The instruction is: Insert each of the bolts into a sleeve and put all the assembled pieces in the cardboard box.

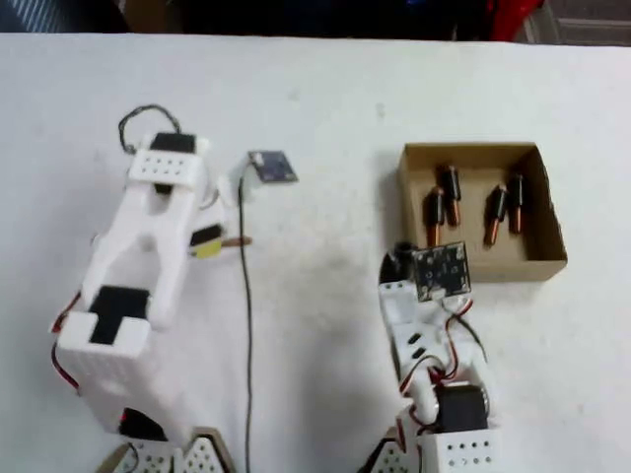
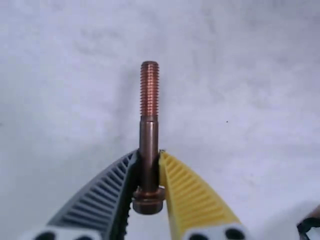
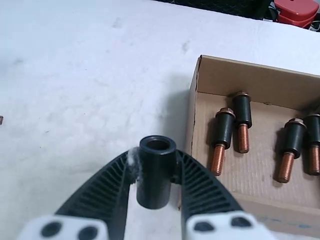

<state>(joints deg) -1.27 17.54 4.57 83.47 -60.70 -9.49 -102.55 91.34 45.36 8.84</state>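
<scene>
Left gripper (image 2: 149,159) clenched on a copper-coloured threaded metal bolt (image 2: 149,115) near its head, over the white bench (image 1: 325,89). Right gripper (image 3: 156,159) grasps an upright black cylindrical sleeve (image 3: 156,177) just beside the brown cardboard box (image 3: 250,75), which holds four assembled pieces (image 3: 223,132).

A white table (image 1: 325,89) carries an open brown cardboard box (image 1: 518,266) on the right, with four copper-coloured bolts in black cylindrical sleeves (image 1: 452,187) lying in two pairs on its floor. The white right arm (image 1: 419,335) ends just beside the box's near left corner, under a small dark circuit board (image 1: 441,271). Well apart, the white left arm (image 1: 138,256) ends in the left gripper (image 1: 215,242), where a slim copper-coloured bolt (image 1: 238,240) sticks out sideways past its yellow finger (image 1: 206,245), behind a thin black cable (image 1: 246,345).
</scene>
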